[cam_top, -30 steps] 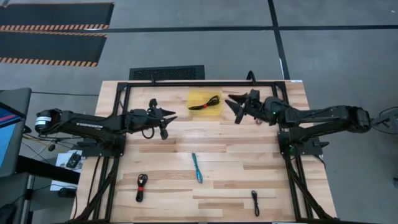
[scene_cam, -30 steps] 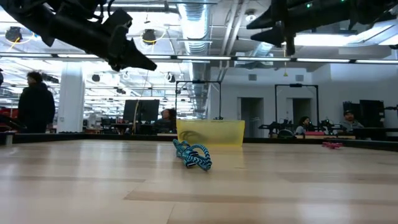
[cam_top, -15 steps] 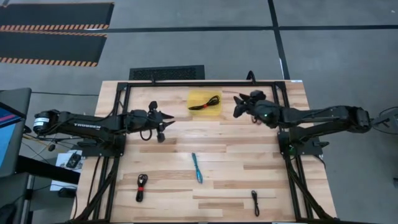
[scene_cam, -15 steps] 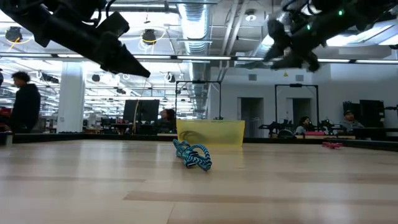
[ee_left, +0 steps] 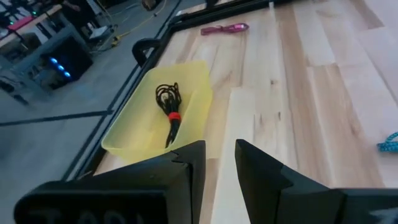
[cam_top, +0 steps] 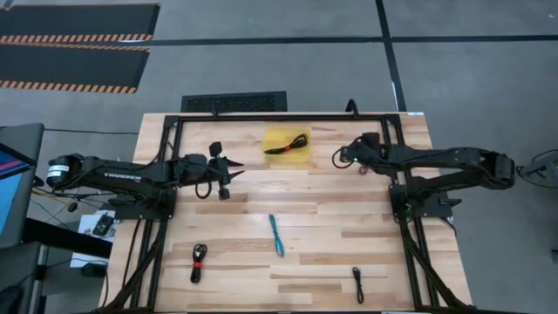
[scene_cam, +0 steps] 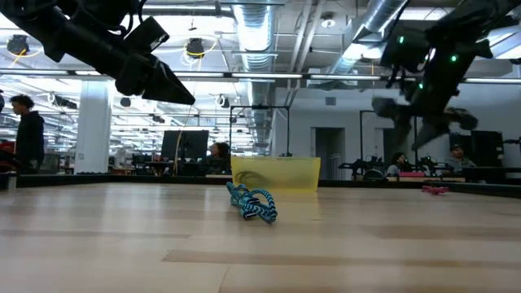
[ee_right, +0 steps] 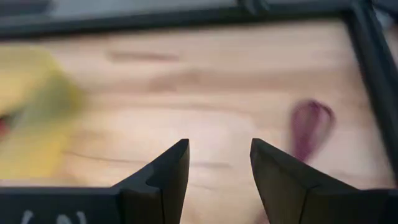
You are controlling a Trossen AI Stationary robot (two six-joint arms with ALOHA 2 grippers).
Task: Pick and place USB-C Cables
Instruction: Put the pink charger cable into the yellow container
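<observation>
The wooden table is carrying everything, with a black frame running along its far edge. The left arm is reaching in from the left side, and the right arm from the right.

A yellow tray is sitting near the far edge between the two grippers, holding a black cable with a red band. The left gripper is hovering above the table just beside the tray's left side, its fingers standing a small gap apart and gripping nothing. In the left wrist view the tray is lying right ahead of those fingers.

The right gripper is hanging to the right of the tray, fingers parted and empty. A dark red cable is lying on the wood close to the frame, just ahead of it; the same cable is showing as a pink cord in the left wrist view.

The light blue cable is lying mid-table, well apart from both grippers. A black-and-red cable is lying near the front left, and a black cable near the front right, both far from the arms.
</observation>
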